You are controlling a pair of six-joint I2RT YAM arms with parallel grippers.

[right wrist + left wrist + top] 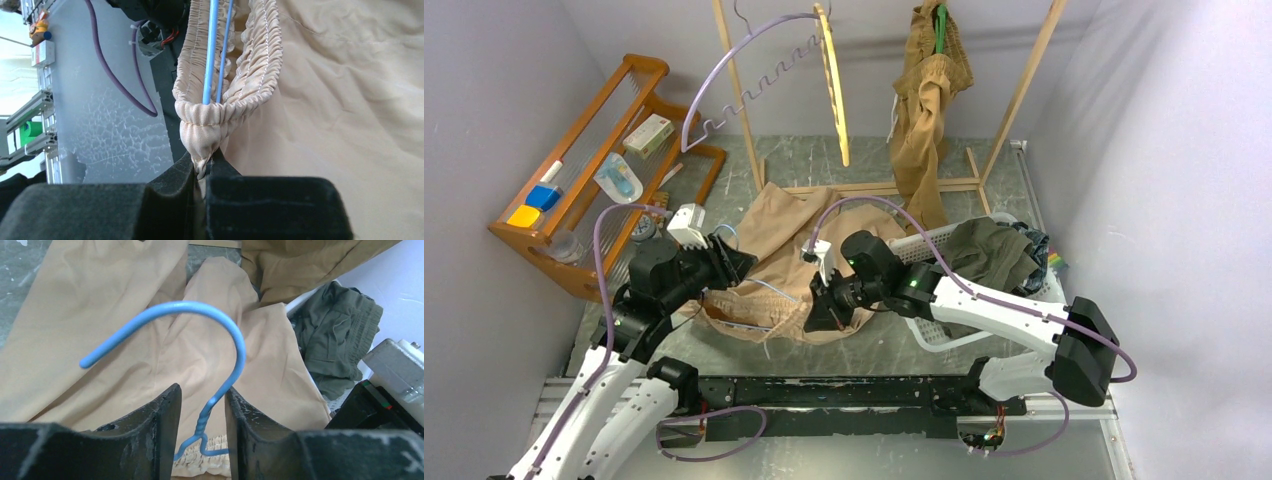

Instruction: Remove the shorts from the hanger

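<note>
Light beige shorts [784, 255] lie spread on the table with a blue wire hanger [200, 307] still threaded through the gathered waistband [205, 125]. My left gripper [202, 400] straddles the hanger's twisted neck; the jaws stand apart, with a gap left of the wire. My right gripper [202, 167] is shut on the end of the waistband, where the two blue wires [212, 50] enter the cloth. In the top view the left gripper [742, 265] and the right gripper [819, 315] sit at opposite sides of the beige shorts. Tan-brown shorts [929, 110] hang on a green hanger [940, 25].
A white basket [944, 335] at the right holds olive shorts [989, 255] and a dark printed garment [1034, 245]. A wooden clothes rack [1024, 90] stands at the back with an empty hanger [829, 70]. A wooden shelf [584, 170] with small items stands at the left.
</note>
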